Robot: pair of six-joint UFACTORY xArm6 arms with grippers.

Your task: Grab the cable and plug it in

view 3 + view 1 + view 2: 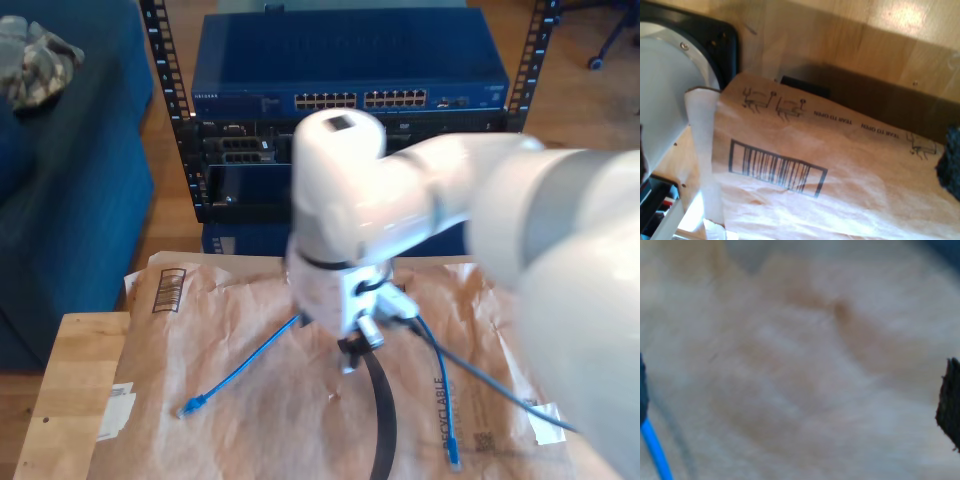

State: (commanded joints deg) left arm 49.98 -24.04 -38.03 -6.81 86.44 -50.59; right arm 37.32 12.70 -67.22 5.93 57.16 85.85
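My second gripper (795, 390) hangs close over the brown paper (250, 400), jaws wide apart. The cable (240, 372) lies on that paper, touching neither finger. It could slip aside when I squeeze. My first gripper's jaws: wide open.

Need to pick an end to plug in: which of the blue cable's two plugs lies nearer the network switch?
The plug toward the exterior view's left; it lies further up the brown paper than the other plug, which sits at the near edge.
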